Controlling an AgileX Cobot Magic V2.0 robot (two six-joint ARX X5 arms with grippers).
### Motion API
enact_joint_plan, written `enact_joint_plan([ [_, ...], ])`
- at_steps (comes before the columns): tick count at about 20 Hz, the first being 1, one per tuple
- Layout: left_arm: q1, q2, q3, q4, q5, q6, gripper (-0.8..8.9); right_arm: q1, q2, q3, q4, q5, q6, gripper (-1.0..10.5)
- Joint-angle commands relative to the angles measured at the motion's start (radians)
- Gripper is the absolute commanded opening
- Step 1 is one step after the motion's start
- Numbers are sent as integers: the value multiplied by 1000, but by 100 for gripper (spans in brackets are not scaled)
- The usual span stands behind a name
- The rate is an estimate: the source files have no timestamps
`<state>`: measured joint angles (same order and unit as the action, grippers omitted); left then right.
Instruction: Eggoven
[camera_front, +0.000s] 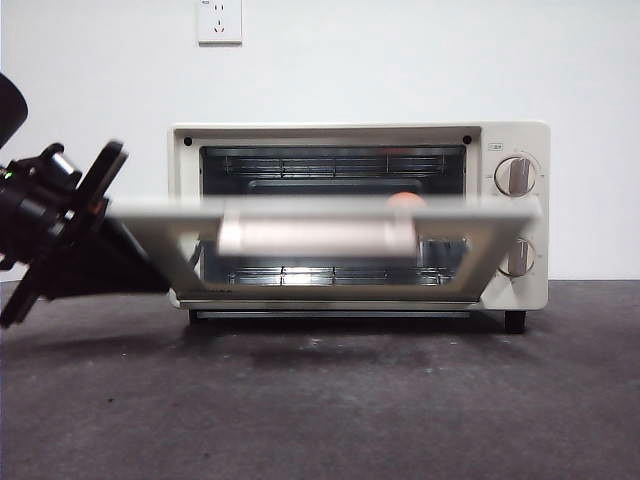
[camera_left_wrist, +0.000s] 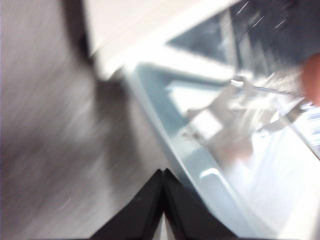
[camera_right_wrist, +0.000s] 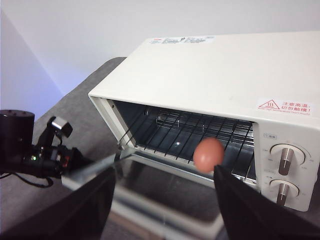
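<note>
Your cream boxy toaster oven (camera_right_wrist: 220, 75) has its glass door (camera_front: 320, 235) hanging about half open, blurred in the front and left wrist views. The small reddish-brown egg (camera_right_wrist: 208, 155) already sits on the wire rack (camera_right_wrist: 190, 132) inside, towards the side with the 2 knobs (camera_front: 516, 176). Your left gripper (camera_left_wrist: 164, 172), jaws pressed together and holding nothing, sits at the door's outer corner. Your right gripper (camera_right_wrist: 165, 192) hangs back in front of the oven, jaws wide apart and empty. What's left, I'd judge, is shutting the door.
</note>
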<state>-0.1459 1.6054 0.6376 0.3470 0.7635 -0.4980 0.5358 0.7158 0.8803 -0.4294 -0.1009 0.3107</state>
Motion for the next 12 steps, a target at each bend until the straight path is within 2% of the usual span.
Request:
enact_joint_plan([
  [1, -6, 9, 20, 137, 49, -93, 6, 5, 6, 11, 9, 5, -10, 319],
  [7, 25, 9, 22, 323, 43, -215, 6, 5, 6, 11, 9, 5, -8, 319],
  [12, 41, -1, 23, 351, 43, -248, 7, 5, 8, 11, 9, 5, -8, 319],
])
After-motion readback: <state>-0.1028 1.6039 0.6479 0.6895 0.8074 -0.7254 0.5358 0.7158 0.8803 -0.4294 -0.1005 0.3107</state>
